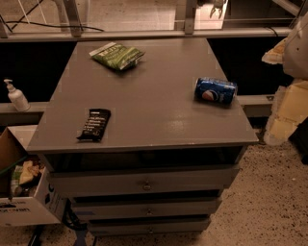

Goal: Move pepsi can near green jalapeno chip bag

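The pepsi can (215, 91) is blue with a round logo and lies on its side near the right edge of the grey cabinet top (154, 96). The green jalapeno chip bag (117, 55) lies flat at the far left of the top, well apart from the can. My gripper (217, 8) is at the right edge of the camera view, above and just beyond the right edge of the cabinet, holding nothing. Pale parts of my arm (291, 48) show along the right edge.
A narrow black wrapped bar (94, 124) lies at the front left of the top. The cabinet has several drawers (147, 183) below. A pump bottle (16, 95) stands on a ledge at left, above a cardboard box (24, 192) on the floor.
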`<state>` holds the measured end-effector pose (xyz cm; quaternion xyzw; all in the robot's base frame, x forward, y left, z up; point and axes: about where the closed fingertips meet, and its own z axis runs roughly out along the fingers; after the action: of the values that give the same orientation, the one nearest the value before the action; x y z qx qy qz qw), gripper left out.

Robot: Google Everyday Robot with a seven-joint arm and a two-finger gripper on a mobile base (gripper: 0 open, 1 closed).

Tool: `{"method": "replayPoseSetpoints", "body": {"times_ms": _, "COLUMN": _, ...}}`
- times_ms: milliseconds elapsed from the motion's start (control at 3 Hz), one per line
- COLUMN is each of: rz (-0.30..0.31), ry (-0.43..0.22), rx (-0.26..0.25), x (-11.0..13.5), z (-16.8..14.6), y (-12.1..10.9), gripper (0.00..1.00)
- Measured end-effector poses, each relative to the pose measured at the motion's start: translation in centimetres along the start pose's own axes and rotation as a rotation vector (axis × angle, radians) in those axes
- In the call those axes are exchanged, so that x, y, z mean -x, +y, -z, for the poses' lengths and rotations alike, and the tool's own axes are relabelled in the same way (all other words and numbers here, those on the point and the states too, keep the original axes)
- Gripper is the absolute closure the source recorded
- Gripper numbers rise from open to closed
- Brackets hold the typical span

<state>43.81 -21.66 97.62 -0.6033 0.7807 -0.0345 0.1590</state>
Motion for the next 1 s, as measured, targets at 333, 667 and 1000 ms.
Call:
{"method": "replayPoseSetpoints", "body": {"times_ms": 333, "rz": 0.0, "ry": 0.0, "rx": 0.0, "x": 0.0, "z": 0.0, "y": 0.0, "gripper": 0.0}}
{"method": "replayPoseSetpoints", "body": {"times_ms": 667, "rz": 0.015, "ry": -0.048, "rx": -0.006, "x": 0.8, "z": -1.0, "y": -0.8, "gripper": 0.0}}
{"method": "replayPoseSetpoints", "body": {"times_ms": 1000, "rz": 0.028, "ry": -0.111, "rx": -0.022, "x": 1.5, "z": -3.8, "y": -2.7, "gripper": 0.0}}
